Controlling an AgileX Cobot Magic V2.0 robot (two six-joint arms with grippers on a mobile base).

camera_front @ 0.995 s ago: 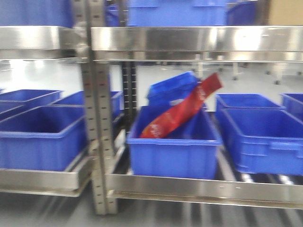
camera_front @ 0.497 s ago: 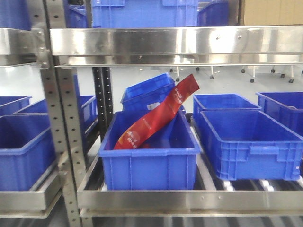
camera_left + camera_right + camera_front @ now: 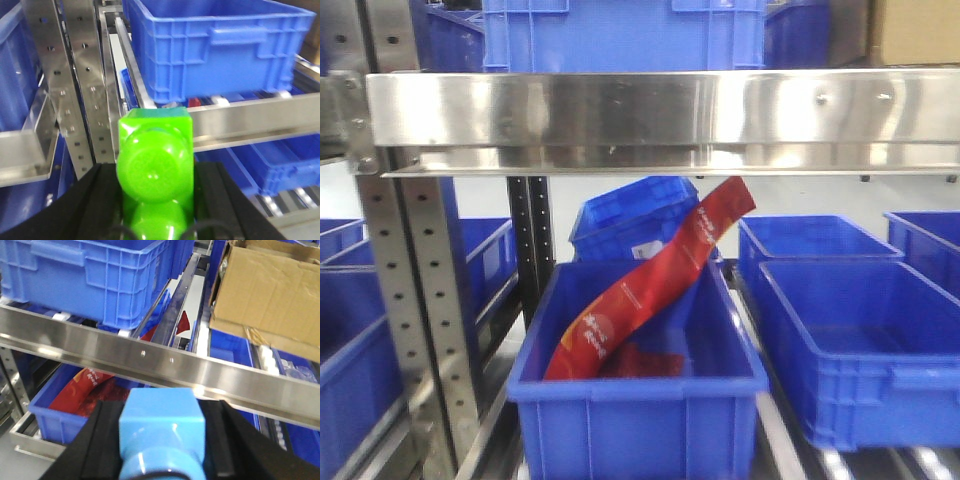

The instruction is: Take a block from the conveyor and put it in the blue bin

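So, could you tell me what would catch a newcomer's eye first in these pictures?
Probably the long red packet leaning out of the middle blue bin on the lower shelf of the steel rack, front view. Next, the bright green tip of the left end effector and the light blue tip of the right end effector, each filling its wrist view's foreground.

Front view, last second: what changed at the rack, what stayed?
The steel shelf rack slid left in frame and grew, so the robot apparently closed in, shifting right. The long red foil packet leans unchanged in the same blue plastic bin. Wrist views, now only: left pincer has a green tip, right pincer a light-blue tip.
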